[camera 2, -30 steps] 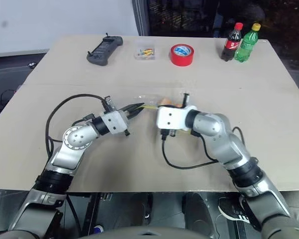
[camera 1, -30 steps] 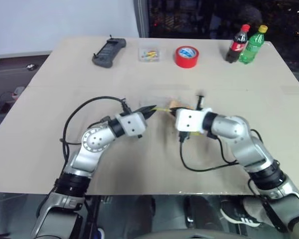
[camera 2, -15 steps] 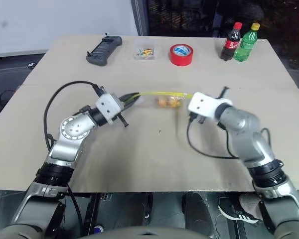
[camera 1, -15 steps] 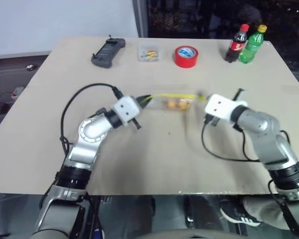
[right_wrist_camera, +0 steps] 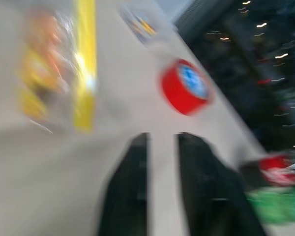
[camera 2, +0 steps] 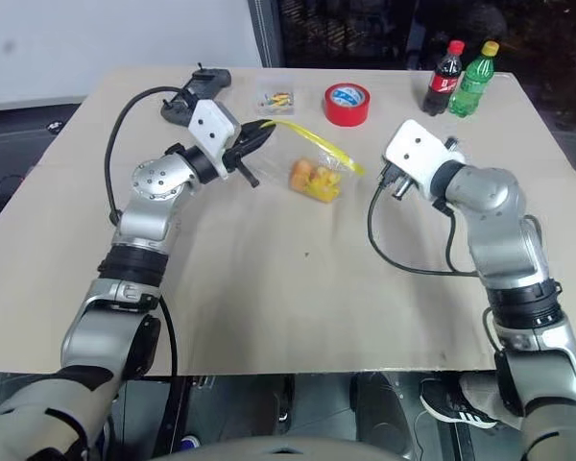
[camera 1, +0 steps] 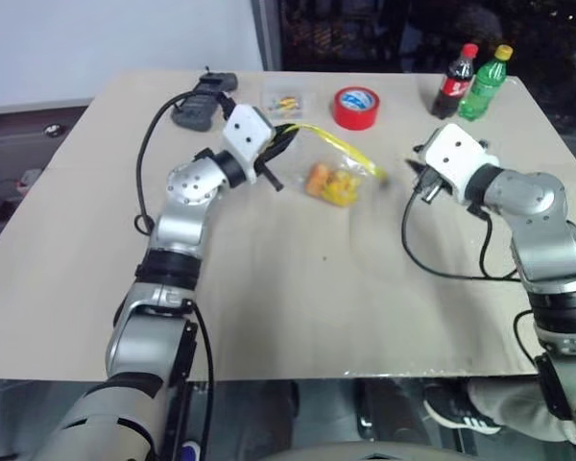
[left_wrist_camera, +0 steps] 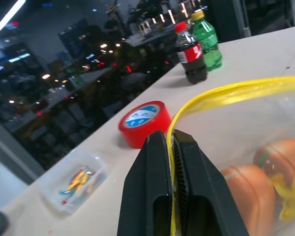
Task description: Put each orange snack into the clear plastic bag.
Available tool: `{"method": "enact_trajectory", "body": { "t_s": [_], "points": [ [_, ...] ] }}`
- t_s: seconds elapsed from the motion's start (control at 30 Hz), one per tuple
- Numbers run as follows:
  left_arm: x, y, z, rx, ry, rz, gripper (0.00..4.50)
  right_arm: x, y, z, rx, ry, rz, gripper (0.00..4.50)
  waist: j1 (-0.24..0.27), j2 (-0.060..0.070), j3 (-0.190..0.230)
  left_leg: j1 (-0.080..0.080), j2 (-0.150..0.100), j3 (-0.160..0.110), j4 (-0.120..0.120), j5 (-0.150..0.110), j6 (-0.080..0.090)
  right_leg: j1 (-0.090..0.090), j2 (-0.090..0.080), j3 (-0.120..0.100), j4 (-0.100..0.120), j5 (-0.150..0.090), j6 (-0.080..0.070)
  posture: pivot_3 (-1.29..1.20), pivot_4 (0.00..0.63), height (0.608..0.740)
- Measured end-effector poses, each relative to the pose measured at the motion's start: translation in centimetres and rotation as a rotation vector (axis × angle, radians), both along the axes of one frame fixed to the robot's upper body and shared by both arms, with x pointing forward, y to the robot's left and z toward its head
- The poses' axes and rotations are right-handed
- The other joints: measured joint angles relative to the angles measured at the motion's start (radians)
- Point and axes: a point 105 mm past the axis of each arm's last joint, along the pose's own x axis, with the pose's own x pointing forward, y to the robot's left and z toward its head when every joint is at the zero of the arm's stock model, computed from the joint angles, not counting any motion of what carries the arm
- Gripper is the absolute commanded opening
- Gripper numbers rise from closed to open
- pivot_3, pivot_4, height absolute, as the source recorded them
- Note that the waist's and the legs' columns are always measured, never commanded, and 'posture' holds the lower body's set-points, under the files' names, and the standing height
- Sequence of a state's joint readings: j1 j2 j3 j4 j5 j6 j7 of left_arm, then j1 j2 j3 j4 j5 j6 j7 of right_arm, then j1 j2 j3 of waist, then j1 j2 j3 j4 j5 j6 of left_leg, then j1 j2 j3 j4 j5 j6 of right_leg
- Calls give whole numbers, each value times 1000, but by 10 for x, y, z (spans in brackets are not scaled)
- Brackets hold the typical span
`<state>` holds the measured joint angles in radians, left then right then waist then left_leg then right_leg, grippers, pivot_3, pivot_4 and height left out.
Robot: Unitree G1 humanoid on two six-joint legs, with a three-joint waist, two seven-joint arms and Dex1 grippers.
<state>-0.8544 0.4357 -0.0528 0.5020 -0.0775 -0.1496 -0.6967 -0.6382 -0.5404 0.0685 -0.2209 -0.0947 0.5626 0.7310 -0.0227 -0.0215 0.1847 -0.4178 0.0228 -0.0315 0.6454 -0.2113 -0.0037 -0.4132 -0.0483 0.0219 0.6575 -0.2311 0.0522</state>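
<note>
Two orange snacks [camera 2: 309,177] inside one clear plastic bag [camera 2: 319,168], one red tape roll [camera 2: 347,104], two bottles [camera 2: 458,77], one small clear box [camera 2: 276,100], one black handset [camera 2: 194,92], two hands, one counter [camera 2: 288,307]

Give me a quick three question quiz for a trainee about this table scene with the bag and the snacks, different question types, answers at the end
1. True or false: the left gripper is shut on the yellow strip of the clear plastic bag.
2. Where are the orange snacks? A) loose on the table B) inside the bag C) in the right gripper
3. Fill in: the right gripper is ____ and holds nothing.

Key: 1 true; 2 B; 3 open. The bag hangs from the left gripper above the table, and the right gripper's fingers stand apart, clear of the bag.
</note>
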Motion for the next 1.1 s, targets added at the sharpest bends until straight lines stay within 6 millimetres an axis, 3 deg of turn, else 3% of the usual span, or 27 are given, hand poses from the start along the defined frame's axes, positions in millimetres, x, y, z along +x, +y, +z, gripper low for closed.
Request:
{"method": "enact_trajectory", "body": {
  "t_s": [0.03, 0.27, 0.7, 1.07, 1.1],
  "points": [
    [0, -1, -1, 5, -6, -3, 0, -3, 4, -2, 26, 31, 16, 2759, 1, 0, 0, 0, 0, 0, 0, 0, 0, 0, 0, 0, 0, 0, 0, 0, 150, 740],
    [-18, 3, -19, 64, -40, -41, 0, -20, 26, -29, 112, 175, 93, 2759, 6, 0, 0, 1, 0, 0, 1, 0, 0, 0, 0, 0, 2, 0, 0, 0, 150, 740],
    [-57, 6, -25, 148, -107, -76, 0, -24, 56, -46, 179, 293, 215, 2759, 7, 0, 0, 1, 0, 0, 1, 0, 0, 0, 0, 0, 3, 0, 0, 0, 150, 740],
    [-67, 18, -30, 208, -105, -49, 0, -14, 56, -55, 173, 331, 217, 2759, 7, 0, 0, 1, 0, 0, 1, 0, 0, 0, 0, 0, 3, 0, 0, 0, 150, 740],
    [-67, 18, -30, 209, -105, -47, 0, -13, 55, -56, 173, 332, 215, 2529, 7, 0, 0, 1, 0, 0, 1, 0, 0, 0, 0, 0, 3, 0, 0, 0, 150, 740]
  ]
}}
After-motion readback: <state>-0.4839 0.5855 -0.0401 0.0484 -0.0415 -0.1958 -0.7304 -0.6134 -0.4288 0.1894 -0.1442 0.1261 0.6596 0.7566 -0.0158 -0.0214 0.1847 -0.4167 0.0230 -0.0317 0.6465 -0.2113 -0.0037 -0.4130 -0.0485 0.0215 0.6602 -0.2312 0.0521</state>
